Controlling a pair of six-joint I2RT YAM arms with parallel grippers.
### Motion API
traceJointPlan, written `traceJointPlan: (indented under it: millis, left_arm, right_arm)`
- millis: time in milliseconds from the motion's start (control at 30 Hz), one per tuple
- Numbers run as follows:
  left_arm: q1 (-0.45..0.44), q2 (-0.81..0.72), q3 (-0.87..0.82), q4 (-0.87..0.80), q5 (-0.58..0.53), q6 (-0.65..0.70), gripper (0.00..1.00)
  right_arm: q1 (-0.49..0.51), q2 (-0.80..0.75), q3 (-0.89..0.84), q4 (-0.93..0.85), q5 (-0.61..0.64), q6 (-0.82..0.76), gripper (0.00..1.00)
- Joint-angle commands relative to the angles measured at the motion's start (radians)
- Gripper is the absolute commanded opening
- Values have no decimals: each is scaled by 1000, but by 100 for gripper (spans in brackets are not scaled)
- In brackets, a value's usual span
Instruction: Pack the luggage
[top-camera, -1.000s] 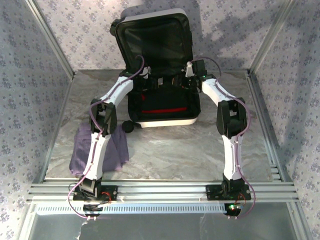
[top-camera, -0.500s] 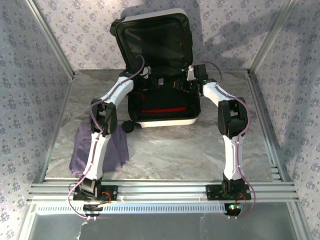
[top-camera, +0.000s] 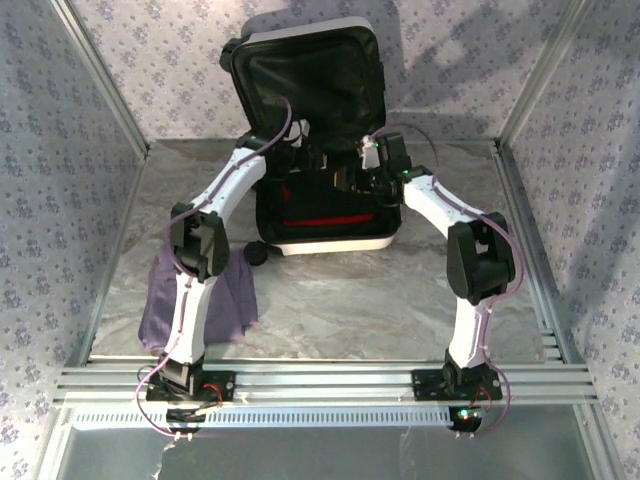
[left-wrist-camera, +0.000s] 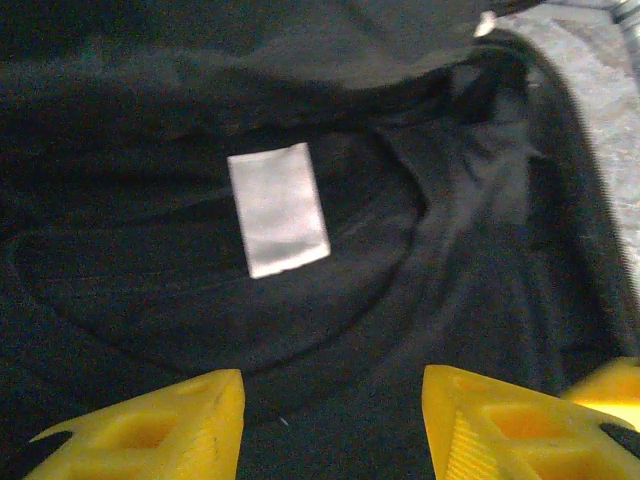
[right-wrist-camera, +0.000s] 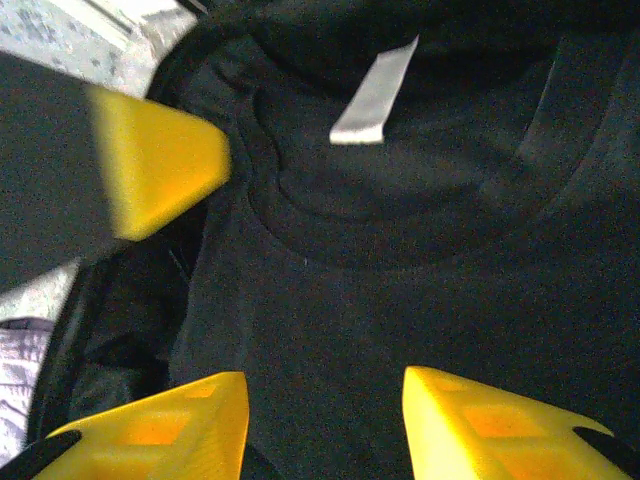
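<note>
The luggage (top-camera: 332, 243) had a smooth white hard shell, plastic by its look, with a slight gloss. Its lining (top-camera: 315, 85) was matt black woven cloth. The black shirt (left-wrist-camera: 430, 300) inside was soft, matt knit, and carried a smooth white fabric label (left-wrist-camera: 278, 208). The left gripper (left-wrist-camera: 330, 425) and right gripper (right-wrist-camera: 320, 420) had yellow plastic fingers, dull rather than shiny. The left arm (top-camera: 228, 188) and right arm (top-camera: 440, 205) had glossy white plastic covers and matt black joints. The bench (top-camera: 360, 300) had a grey marbled top, smooth with a faint sheen. The purple cloth (top-camera: 230, 300) looked soft and matt. The frame rails (top-camera: 330, 380) were bare brushed metal.
</note>
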Motion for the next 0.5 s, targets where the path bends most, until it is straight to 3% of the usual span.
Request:
traceJointPlan:
  millis: [0, 333, 467]
  left_arm:
    - [-19, -94, -56, -19, -14, 12, 50]
    - [-6, -350, -450, 17, -140, -32, 50]
    - [8, -504, -622, -12, -284, -41, 51]
  right_arm:
    - [1, 57, -32, 33, -10, 17, 46]
    - [-17, 121, -30, 33, -20, 10, 46]
    - [-17, 69, -36, 24, -23, -8, 46]
